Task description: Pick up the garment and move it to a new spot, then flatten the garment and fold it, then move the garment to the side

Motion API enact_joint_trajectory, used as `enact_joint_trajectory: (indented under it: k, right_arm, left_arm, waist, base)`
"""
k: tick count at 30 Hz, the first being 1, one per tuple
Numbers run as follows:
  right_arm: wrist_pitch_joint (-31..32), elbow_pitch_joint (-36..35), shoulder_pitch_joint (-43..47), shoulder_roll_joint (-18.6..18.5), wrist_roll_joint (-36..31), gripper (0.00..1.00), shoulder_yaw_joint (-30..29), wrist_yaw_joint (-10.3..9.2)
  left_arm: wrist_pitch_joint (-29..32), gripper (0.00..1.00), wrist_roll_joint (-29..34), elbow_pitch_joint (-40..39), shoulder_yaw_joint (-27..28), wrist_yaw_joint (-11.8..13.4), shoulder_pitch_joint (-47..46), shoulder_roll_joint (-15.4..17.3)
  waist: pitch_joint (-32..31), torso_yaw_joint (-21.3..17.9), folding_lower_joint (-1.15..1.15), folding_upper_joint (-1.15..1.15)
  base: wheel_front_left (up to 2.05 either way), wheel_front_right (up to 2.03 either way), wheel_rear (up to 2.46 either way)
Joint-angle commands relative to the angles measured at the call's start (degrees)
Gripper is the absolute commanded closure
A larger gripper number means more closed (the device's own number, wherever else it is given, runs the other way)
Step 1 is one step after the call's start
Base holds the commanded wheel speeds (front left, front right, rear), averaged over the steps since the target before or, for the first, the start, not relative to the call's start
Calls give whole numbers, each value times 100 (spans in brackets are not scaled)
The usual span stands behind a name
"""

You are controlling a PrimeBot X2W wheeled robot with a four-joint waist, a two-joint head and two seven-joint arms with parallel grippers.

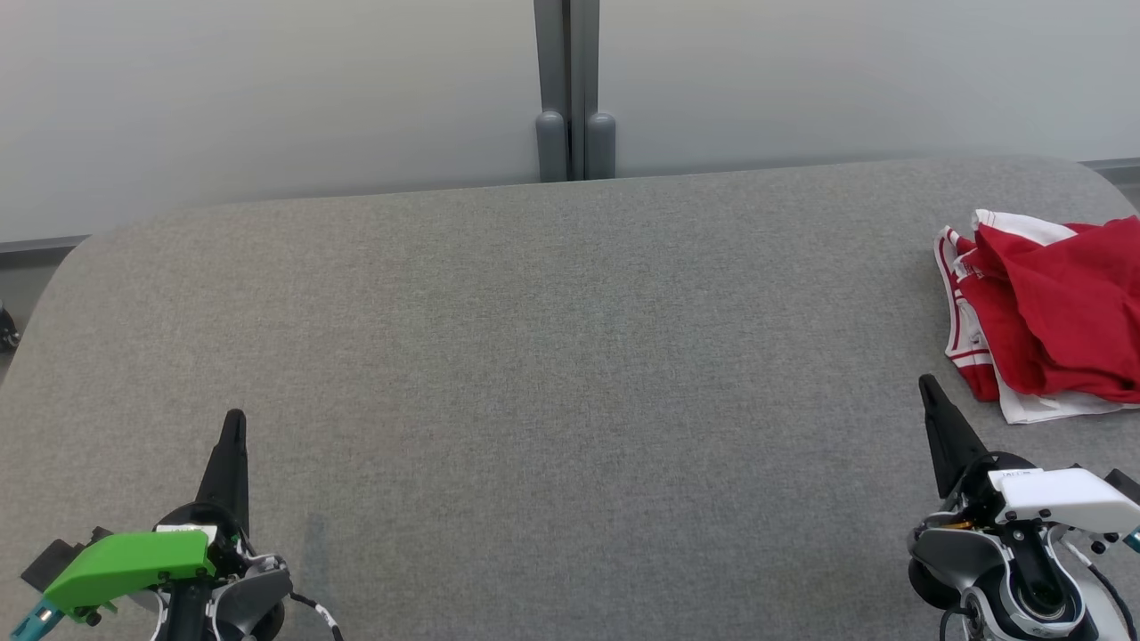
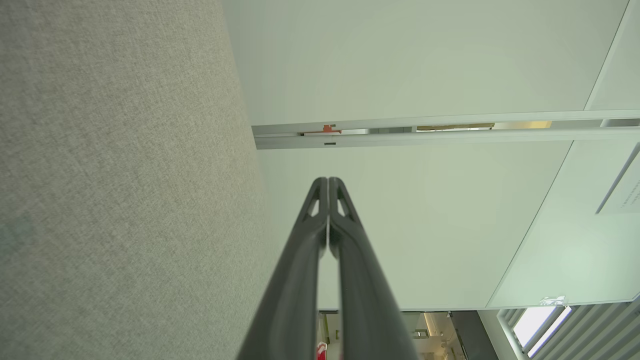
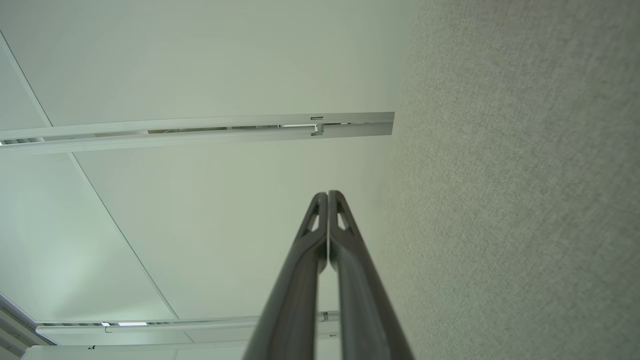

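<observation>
- Jaws on both my arms are pressed together, holding nothing. The left wrist view and the right wrist view each show the two dark fingers meeting at the tips.
- My left jaws hang over the near left part of the grey fabric-covered tabletop [image 1: 534, 356], and my right jaws over its near right part. Both point toward its far edge.
- The red and white cloth garment [image 1: 1060, 303] lies at the tabletop's right edge, toward the far side, partly cut off by the head view. It touches neither jaws, though the right jaws' tip is near it.
- It lies bunched in loose layers, with white striped trim showing. It is not spread flat, and I would not call it a neat fold.
- By my judgement this fits two stages: a heap waiting to be lifted to a new spot, or a rough fold set at the side. I cannot tell which.
- Beyond the tabletop's far edge stands a grey upright post [image 1: 567, 89] between pale wall panels [image 1: 267, 98].
- I see nothing on the tabletop between my right jaws and the garment.
</observation>
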Motion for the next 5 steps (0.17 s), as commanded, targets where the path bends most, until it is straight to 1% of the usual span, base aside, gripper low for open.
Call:
enact_joint_trajectory:
  k: [1, 5]
  right_arm:
    - [30, 12, -32, 14, -39, 100, -18, 0]
    - [32, 12, -33, 16, -46, 100, -24, 0]
  left_arm:
    - [12, 100, 36, 12, 16, -16, -84, -11]
    - [21, 100, 42, 11, 24, -16, -85, -15]
  waist:
    - [0, 0, 0, 0]
    - [0, 0, 0, 0]
  base:
    - [0, 0, 0]
    - [0, 0, 0]
